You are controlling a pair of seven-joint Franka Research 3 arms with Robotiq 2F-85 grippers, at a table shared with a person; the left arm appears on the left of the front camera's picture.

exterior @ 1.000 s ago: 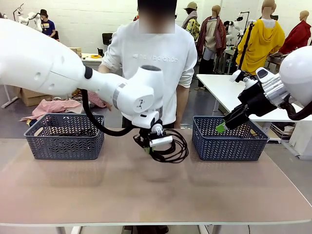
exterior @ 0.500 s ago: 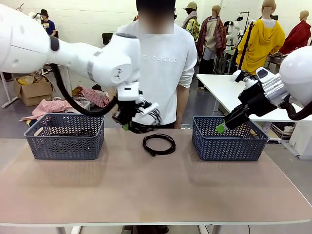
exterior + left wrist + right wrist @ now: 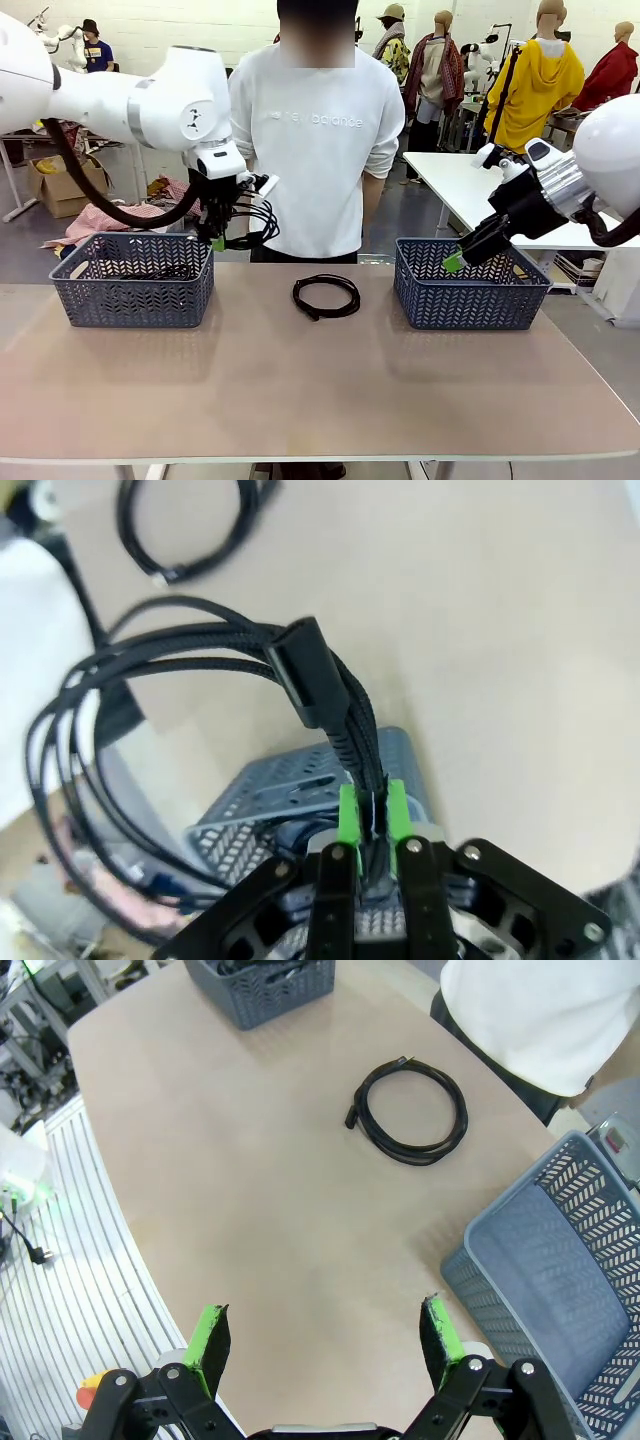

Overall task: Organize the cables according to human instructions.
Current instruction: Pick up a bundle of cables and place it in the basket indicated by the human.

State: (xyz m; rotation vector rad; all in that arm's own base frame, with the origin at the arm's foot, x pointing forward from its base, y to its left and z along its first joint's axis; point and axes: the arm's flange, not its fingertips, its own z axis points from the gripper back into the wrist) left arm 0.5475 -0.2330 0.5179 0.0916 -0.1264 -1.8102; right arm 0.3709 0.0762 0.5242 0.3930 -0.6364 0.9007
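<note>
Coiled cable (image 3: 252,220), several black loops ending in a plug (image 3: 305,670), hangs in the air above the right end of the left basket (image 3: 133,282). The left fingers (image 3: 349,812) are pressed together on the bundled strands, green pads touching the cord on both sides. A second cable (image 3: 326,296) lies as a flat ring on the tabletop (image 3: 300,390), between the left basket and the right basket (image 3: 470,290), touching neither. Dark cords lie inside the left basket. The right fingers (image 3: 212,1334) stand spread wide and hold nothing, raised over the right basket's near corner. A person (image 3: 320,140) stands at the far side.
</note>
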